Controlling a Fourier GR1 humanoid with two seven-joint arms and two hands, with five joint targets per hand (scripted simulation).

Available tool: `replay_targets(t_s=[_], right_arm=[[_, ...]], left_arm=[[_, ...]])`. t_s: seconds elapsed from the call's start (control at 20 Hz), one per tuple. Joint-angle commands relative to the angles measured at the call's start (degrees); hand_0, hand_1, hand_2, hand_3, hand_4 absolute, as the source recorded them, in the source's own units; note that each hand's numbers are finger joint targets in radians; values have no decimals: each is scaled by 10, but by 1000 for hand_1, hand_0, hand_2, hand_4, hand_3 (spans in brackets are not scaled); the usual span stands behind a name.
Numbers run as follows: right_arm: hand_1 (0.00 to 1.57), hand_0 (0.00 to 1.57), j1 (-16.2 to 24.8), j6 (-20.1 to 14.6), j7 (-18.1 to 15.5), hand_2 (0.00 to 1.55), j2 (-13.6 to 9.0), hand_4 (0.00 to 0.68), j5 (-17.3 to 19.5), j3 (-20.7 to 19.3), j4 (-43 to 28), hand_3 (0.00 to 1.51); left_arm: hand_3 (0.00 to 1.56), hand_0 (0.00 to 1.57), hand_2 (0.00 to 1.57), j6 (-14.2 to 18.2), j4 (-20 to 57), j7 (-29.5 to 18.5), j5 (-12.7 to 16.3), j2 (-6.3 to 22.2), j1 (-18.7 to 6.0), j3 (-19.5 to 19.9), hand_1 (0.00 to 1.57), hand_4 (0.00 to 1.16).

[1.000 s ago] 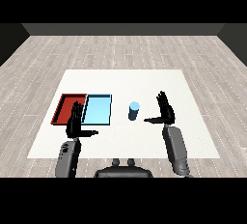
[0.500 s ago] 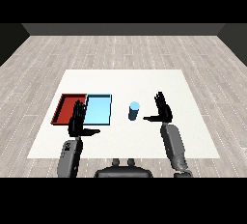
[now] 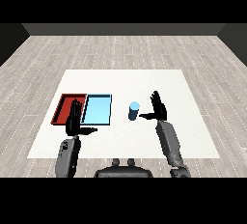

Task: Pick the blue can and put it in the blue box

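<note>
Grey plank flooring ran out to a dark back wall, and on it stood the white table [image 3: 144, 80] bearing the red tray [image 3: 61, 108] and the blue tray [image 3: 98, 110] side by side, touching, left of centre. My left hand [image 3: 74, 122] hung with fingers straight over the red tray's near edge, partly covering it. The blue can [image 3: 133, 110] stood upright on the bare tabletop just right of the blue tray, and my right hand [image 3: 157, 107], fingers spread and thumb toward the can, was just beside it, not touching.

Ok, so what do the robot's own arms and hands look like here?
Two grey, rounded forearms come in from the lower corners. Each ends in a black hand, left hand and right hand, with slim black fingers and a thumb. No cables or sleeves are visible.
</note>
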Motion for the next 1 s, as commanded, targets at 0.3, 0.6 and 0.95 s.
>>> replay_targets(t_s=[0.3, 0.6, 0.95], right_arm=[[0, 0, -34, -16, -53, 0, 12, 0, -4, 19, 111, 0], [0, 0, -38, -6, -77, 0, 8, 0, -16, 21, 150, 0], [0, 0, -54, -16, -120, 0, 12, 0, -45, 63, 209, 0]], left_arm=[[0, 0, 0, 20, -48, 12, -4, -21, 25, -34, 0, 0], [0, 0, 0, 0, -9, 17, 23, 11, -14, 19, 0, 0], [0, 0, 0, 3, -54, 16, 12, -3, 34, -5, 0, 0]])
